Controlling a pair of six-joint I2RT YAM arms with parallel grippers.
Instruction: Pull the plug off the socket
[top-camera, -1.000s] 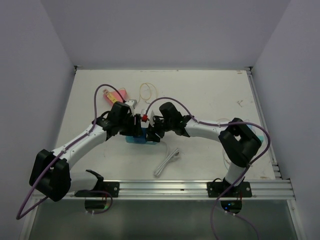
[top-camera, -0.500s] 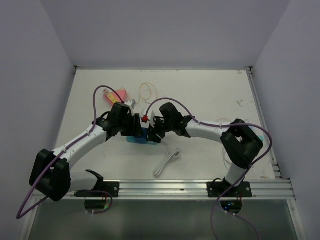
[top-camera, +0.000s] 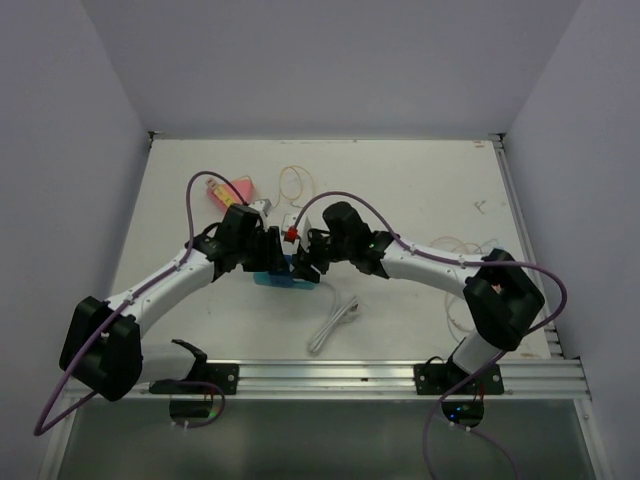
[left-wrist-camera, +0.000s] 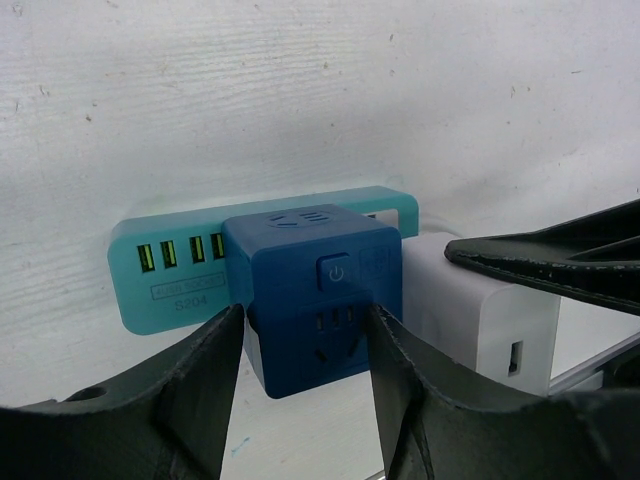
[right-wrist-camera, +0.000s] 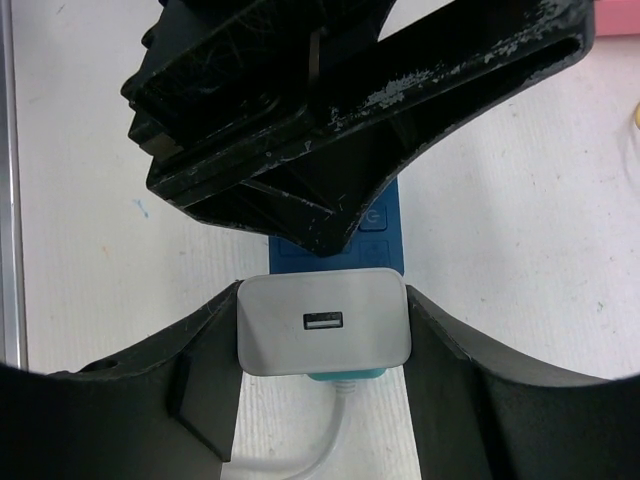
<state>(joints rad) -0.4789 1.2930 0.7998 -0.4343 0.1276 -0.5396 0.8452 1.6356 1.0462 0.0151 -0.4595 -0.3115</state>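
White hard plastic: the plug (right-wrist-camera: 323, 322) is a small rigid block with one port in its outer face. I judge it light, stiff and smooth-sided, so a weak pinch would probably slide off. The best hold looks to be the two flat opposite sides, squeezed square, with the pull straight back along the pins and no twisting. The plug sits pushed into one face of the blue socket (left-wrist-camera: 315, 290), a cube on a teal base (left-wrist-camera: 165, 275) that carries a row of ports. All of this rests on the white table (left-wrist-camera: 300, 90), mid-table between the two arms. The right gripper (right-wrist-camera: 323, 305) straddles the plug, closed to the plug's width, with a finger (right-wrist-camera: 205, 380) flush against each side. The plug's outer face points back at the wrist camera. The left gripper (left-wrist-camera: 303, 325) is closed on the socket from the opposite side, one finger on either flank of the cube, placed to brace it against the pull. The socket looks light enough to lift with the plug if that brace gives. A white cord (right-wrist-camera: 300, 465) runs out below the plug. It seems to leave the teal base, but the plug hides the joint.
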